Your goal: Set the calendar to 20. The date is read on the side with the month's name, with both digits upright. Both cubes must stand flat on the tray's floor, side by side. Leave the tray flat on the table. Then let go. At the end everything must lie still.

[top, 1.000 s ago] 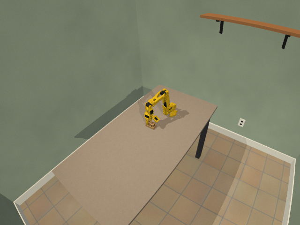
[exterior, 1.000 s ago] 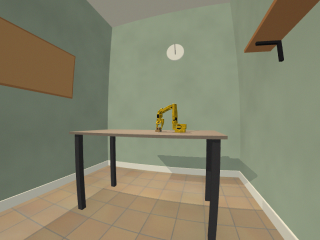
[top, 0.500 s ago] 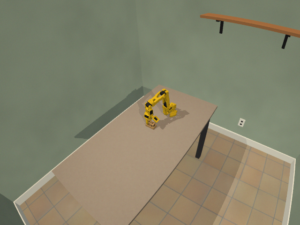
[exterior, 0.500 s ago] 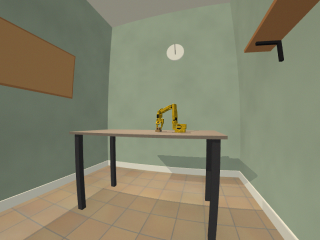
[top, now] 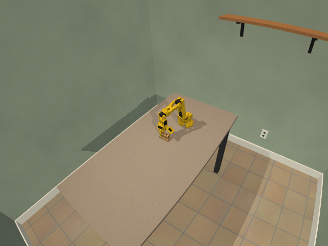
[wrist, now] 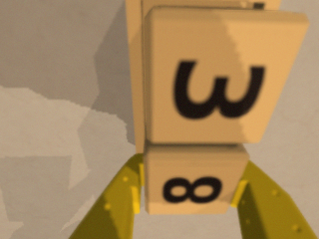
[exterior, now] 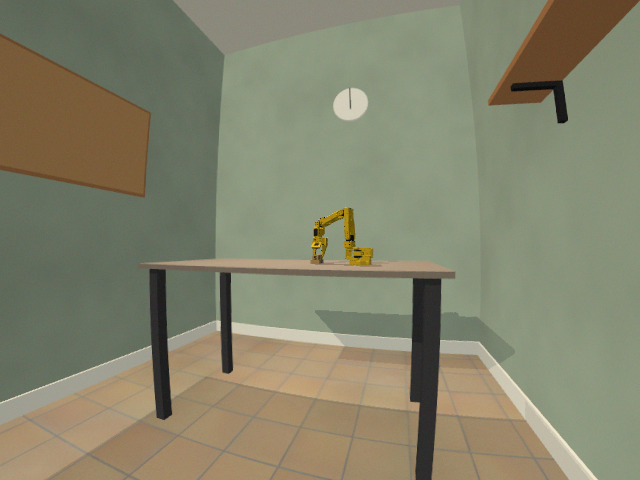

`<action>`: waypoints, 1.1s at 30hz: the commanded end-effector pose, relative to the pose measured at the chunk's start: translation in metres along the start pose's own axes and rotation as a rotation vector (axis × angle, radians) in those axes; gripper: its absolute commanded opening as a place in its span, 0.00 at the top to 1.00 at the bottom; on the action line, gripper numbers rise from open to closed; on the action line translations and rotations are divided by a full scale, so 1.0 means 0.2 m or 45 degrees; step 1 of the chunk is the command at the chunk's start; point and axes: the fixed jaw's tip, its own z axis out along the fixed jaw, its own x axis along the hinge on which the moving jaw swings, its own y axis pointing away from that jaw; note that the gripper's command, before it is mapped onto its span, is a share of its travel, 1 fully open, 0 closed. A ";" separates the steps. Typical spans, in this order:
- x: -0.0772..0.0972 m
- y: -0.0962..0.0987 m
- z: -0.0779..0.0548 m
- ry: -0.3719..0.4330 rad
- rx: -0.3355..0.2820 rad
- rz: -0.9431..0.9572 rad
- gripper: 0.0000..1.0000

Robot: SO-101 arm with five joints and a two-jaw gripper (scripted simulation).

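The gripper (wrist: 188, 195) is pinching the cube (wrist: 195, 180) showing 8 at the frame's bottom, likely needing lifting and turning next.

Pale wood look, matt and smooth with softly rounded edges, on the cube marked 8 (wrist: 195, 180) pinched between the fingers. Same light matt wood on the cube marked 3 (wrist: 219, 75) just beyond. Flat black printed digits. Yellow matt plastic on the gripper (wrist: 189, 204), dotted with small studs. Underneath, matt beige table (wrist: 45, 100), faintly mottled.
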 end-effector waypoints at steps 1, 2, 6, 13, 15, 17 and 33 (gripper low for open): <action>0.00 -0.03 -0.03 0.011 0.039 0.002 1.00; 0.00 -0.03 -0.03 0.011 0.039 0.002 1.00; 0.00 -0.03 -0.03 0.011 0.039 0.002 1.00; 0.00 -0.03 -0.06 0.011 0.039 0.002 1.00; 0.00 -0.03 -0.08 0.011 0.039 0.002 1.00; 0.01 -0.03 -0.11 0.011 0.039 0.002 1.00; 0.00 -0.02 -0.27 0.011 0.039 0.002 1.00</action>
